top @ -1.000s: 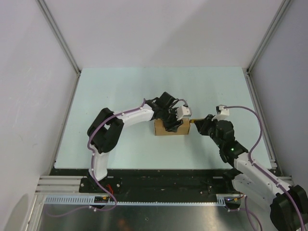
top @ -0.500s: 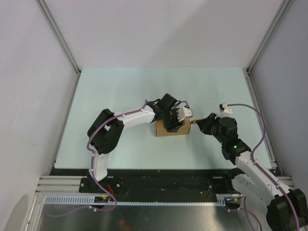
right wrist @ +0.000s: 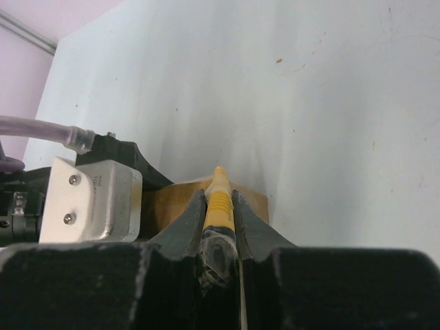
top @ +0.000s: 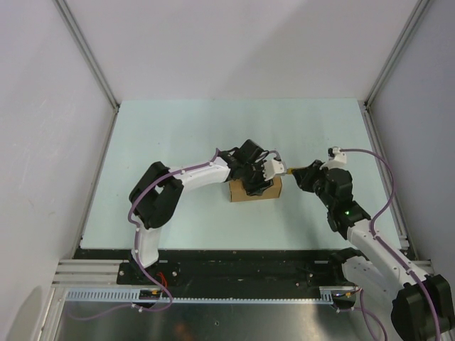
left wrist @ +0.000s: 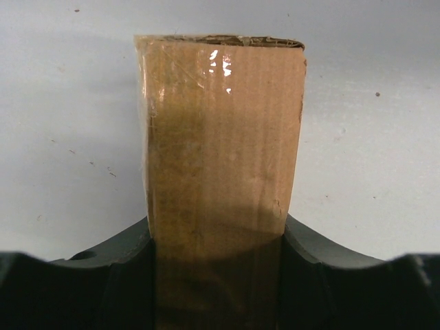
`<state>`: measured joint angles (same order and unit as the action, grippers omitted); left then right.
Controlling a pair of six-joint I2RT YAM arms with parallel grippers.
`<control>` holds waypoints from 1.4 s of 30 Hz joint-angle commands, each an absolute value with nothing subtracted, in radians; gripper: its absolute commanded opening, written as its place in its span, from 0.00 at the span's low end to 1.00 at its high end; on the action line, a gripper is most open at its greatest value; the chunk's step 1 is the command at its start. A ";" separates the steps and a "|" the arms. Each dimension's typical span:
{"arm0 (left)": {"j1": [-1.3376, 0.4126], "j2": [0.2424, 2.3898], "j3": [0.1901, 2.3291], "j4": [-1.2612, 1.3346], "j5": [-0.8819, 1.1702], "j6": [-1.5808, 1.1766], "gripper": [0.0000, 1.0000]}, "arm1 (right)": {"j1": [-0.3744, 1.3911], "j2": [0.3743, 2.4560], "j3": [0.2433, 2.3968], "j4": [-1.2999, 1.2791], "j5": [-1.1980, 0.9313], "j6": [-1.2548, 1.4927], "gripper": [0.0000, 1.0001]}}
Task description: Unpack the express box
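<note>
The express box [top: 264,192], a small brown cardboard carton, lies on the pale table near the middle. My left gripper [top: 254,182] comes down on it from above, and its dark fingers [left wrist: 130,251] press both long sides of the taped carton [left wrist: 220,137]. My right gripper [top: 306,175] sits just right of the box, shut on a slim yellow-and-black utility knife [right wrist: 220,182]. The knife's yellow tip [top: 291,170] points left, toward the box's far right corner [right wrist: 253,199]. I cannot tell whether the tip touches the cardboard.
The left arm's silver wrist camera block [right wrist: 89,199] stands close to the knife's left. Grey walls and metal rails [top: 92,64] bound the pale table [top: 178,128] at left, right and back.
My right gripper with the knife has shifted slightly right and toward the back, from the box's right end to its far right corner. The left gripper keeps its clamp on the box.
</note>
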<state>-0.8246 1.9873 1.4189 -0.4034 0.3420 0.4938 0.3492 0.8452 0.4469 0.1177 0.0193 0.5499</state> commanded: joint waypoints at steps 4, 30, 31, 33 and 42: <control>-0.830 2.049 1.368 -0.468 0.201 0.508 0.38 | 0.342 0.900 0.491 0.218 0.009 0.546 0.00; -0.831 2.057 1.367 -0.468 0.204 0.503 0.37 | 0.373 0.992 0.489 0.275 0.012 0.552 0.00; -0.831 2.057 1.367 -0.468 0.203 0.503 0.37 | 0.376 0.994 0.489 0.273 0.009 0.552 0.00; -0.831 2.057 1.367 -0.468 0.202 0.502 0.37 | 0.382 1.000 0.489 0.270 0.009 0.552 0.00; -0.831 2.069 1.377 -0.468 0.195 0.491 0.36 | 0.413 0.968 0.489 0.239 0.021 0.577 0.00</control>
<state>-0.8265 1.9873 1.4189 -0.4042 0.3374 0.4934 0.3878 0.9943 0.4549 0.2302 0.0319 0.5503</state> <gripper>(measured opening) 0.539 0.160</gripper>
